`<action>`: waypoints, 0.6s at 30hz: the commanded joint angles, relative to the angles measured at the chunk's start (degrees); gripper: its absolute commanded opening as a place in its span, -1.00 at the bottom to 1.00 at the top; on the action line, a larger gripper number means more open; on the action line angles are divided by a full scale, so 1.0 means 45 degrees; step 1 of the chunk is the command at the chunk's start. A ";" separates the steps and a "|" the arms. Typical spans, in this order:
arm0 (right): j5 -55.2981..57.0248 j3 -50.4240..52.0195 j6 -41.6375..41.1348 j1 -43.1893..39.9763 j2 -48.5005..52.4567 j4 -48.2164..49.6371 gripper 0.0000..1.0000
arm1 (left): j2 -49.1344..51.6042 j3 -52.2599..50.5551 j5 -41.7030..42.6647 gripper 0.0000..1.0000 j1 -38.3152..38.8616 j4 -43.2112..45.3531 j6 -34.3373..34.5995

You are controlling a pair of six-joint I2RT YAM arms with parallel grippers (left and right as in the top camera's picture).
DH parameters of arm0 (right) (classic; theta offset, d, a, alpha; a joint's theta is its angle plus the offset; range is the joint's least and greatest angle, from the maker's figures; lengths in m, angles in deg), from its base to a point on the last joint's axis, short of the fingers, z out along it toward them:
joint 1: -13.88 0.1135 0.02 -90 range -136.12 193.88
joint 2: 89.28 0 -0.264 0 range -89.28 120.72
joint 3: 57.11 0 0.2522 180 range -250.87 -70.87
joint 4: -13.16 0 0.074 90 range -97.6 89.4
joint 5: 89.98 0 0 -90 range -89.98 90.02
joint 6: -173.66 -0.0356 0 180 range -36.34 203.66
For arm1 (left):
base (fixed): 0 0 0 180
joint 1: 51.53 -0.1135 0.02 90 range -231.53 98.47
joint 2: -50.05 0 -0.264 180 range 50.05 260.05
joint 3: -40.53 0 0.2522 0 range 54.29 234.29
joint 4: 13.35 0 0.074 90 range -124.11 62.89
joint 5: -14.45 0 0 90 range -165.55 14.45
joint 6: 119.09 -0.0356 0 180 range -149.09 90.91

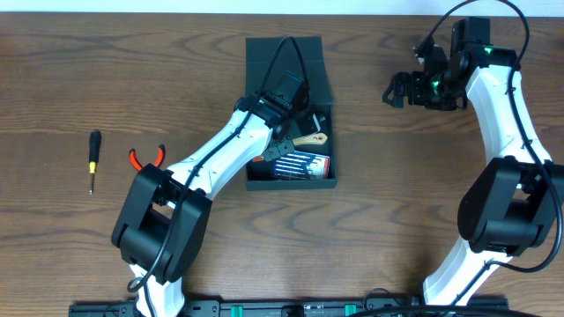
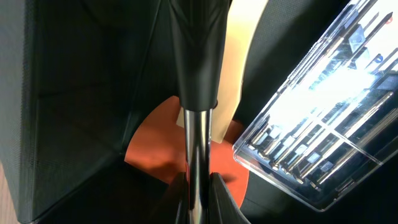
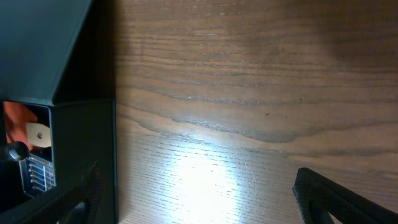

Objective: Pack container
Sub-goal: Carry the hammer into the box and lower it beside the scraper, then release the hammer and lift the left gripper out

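The dark teal container (image 1: pixel 292 185) stands at the table's middle with its flap lid (image 1: pixel 284 55) open toward the back. My left gripper (image 1: pixel 288 126) is inside it, shut on the metal shaft of a black-handled screwdriver (image 2: pixel 196 56); its fingertips (image 2: pixel 199 198) pinch the shaft. Under it lie an orange item (image 2: pixel 152 152), a beige wooden piece (image 2: pixel 241 56) and a clear case of bits (image 2: pixel 323 118). My right gripper (image 1: pixel 394 89) is open and empty over bare table right of the container; its fingers (image 3: pixel 205 205) are spread wide, with the container wall (image 3: pixel 84 143) at the left.
A small yellow-and-black screwdriver (image 1: pixel 92 161) and red-handled pliers (image 1: pixel 147 157) lie on the wooden table at the left. The left arm crosses from the front left into the container.
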 commanded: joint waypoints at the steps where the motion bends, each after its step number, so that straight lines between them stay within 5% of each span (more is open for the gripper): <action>1: -0.0228 0.0083 -0.0136 0.0112 0.0005 0.0039 0.99 | 0.0073 -0.0165 -0.0102 -0.85 -0.0068 -0.0029 -0.0209; 9: -0.0228 0.0083 -0.0136 0.0112 0.0005 0.0083 0.98 | 0.0058 -0.0131 0.0034 -0.21 -0.0053 -0.0053 0.0685; 13: -0.0228 0.0083 -0.0136 0.0112 0.0005 0.0078 0.98 | -0.0165 0.0049 0.0024 -0.20 -0.0068 -0.0063 0.2171; 18: -0.0228 0.0083 -0.0136 0.0107 0.0005 0.0083 0.98 | -0.1452 0.0257 -0.0175 0.08 -0.0068 -0.0073 0.2919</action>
